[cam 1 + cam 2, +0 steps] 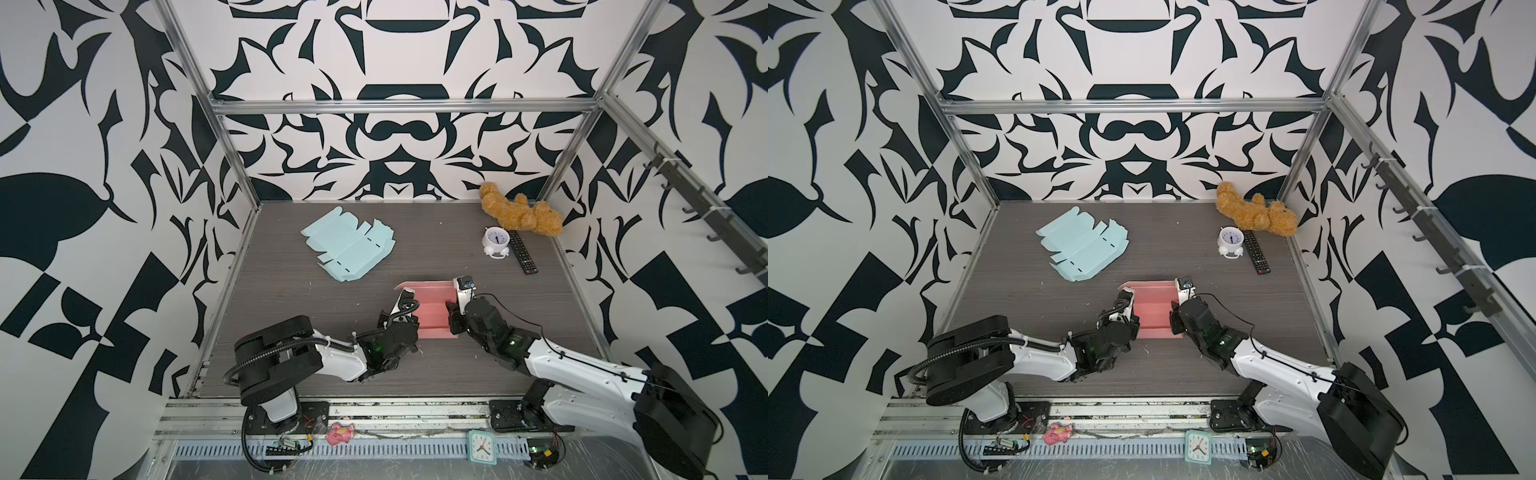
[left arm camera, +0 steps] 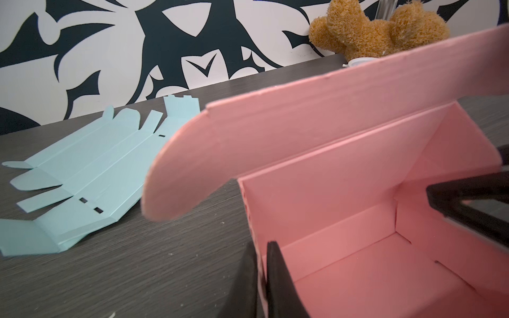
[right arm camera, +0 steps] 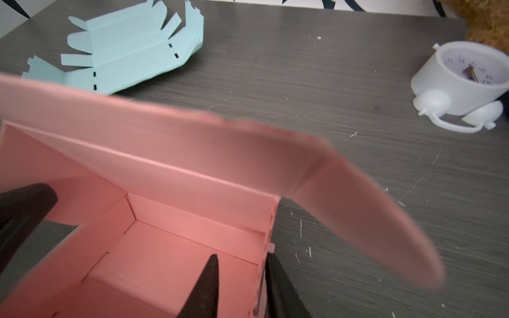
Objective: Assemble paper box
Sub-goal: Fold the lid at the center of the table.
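The pink paper box (image 1: 432,309) stands half-folded at the table's middle, with its lid flap raised at the far side; it shows in both top views (image 1: 1152,309). My left gripper (image 2: 261,247) is shut on the box's left side wall (image 2: 249,209), one finger inside and one outside. My right gripper (image 3: 242,257) straddles the right side wall (image 3: 268,234) with its jaws apart: the outer finger lies against the wall and the inner finger stands clear over the box floor (image 3: 165,261). A flat light-blue box blank (image 1: 347,249) lies unfolded at the far left.
A brown teddy bear (image 1: 521,214) lies in the far right corner, with a white alarm clock (image 1: 496,243) and a black remote (image 1: 523,252) in front of it. On the front rail sit a pink toy (image 1: 340,433) and a teal clock (image 1: 482,446).
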You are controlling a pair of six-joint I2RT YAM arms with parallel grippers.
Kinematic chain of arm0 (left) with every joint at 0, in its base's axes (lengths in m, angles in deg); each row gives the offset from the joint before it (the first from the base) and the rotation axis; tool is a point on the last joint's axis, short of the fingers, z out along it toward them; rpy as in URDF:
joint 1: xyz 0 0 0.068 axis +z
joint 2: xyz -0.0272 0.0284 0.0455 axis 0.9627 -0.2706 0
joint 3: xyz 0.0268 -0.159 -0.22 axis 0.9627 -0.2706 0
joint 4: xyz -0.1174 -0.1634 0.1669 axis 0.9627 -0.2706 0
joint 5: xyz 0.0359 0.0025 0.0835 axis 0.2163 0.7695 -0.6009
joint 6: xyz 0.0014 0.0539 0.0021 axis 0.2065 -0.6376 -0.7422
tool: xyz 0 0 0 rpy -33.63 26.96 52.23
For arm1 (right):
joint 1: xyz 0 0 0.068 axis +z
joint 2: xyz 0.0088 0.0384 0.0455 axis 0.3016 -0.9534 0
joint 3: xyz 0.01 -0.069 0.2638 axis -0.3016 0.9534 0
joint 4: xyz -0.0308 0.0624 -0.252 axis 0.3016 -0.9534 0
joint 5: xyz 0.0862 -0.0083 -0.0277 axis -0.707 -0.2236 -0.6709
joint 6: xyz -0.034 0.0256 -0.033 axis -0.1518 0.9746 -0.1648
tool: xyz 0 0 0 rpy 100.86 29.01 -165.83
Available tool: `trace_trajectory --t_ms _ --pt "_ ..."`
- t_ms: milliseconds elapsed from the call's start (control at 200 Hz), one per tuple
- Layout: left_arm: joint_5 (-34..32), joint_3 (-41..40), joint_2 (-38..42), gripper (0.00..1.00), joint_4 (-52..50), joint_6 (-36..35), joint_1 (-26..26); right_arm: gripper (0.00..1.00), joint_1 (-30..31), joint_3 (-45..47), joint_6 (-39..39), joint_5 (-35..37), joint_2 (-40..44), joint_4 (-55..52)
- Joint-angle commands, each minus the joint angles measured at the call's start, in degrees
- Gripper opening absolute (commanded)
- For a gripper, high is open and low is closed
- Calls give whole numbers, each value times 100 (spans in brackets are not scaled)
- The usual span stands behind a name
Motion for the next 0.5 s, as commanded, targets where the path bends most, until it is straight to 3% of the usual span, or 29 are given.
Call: trace_trajectory --t_ms 0,225,395,495 --pt "-148 184 -218 13 -50 -226 -221 31 40 27 341 64 88 -137" --pt "-270 262 -275 15 -159 -142 -423 31 40 128 449 124 123 -154" --pt "2 246 -203 19 -272 3 -423 32 39 172 486 142 196 -254" --pt "44 306 -279 19 -383 91 -423 36 35 216 530 143 334 -344"
